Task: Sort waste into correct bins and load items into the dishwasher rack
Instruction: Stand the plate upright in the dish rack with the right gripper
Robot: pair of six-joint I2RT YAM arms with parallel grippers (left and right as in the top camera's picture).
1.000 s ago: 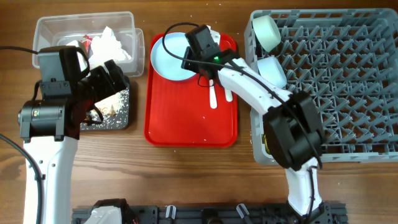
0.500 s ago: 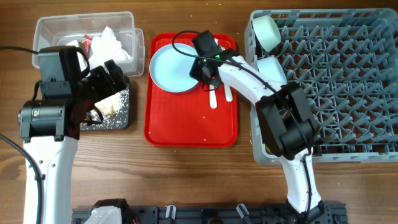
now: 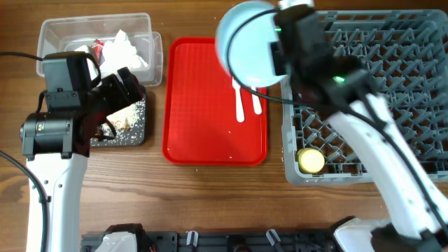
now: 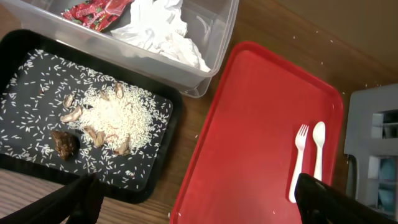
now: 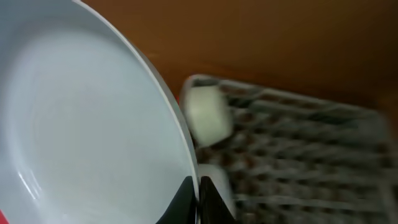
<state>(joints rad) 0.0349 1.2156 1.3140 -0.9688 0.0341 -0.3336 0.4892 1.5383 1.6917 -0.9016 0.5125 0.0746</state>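
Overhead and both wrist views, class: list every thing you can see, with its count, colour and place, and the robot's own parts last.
round plate: 1, pale blue, held up over the tray's back right corner
flat plastic serving tray: 1, red, centre of the table
plastic fork, spoon: 1 each, white, side by side on the serving tray
rectangular plastic tub: 1, clear, back left
crumpled paper napkin: 1, white, in the tub
small wrapper: 1, red, in the tub
shallow bin tray: 1, black, in front of the tub
rice and food scraps: pile, white-brown, in the bin tray
pegged rack: 1, grey, right
small cup: 1, yellow, rack's front left
bowls: 2, pale, blurred, in the rack
wooden table: 1, brown
left gripper: open
right gripper: shut on the plate
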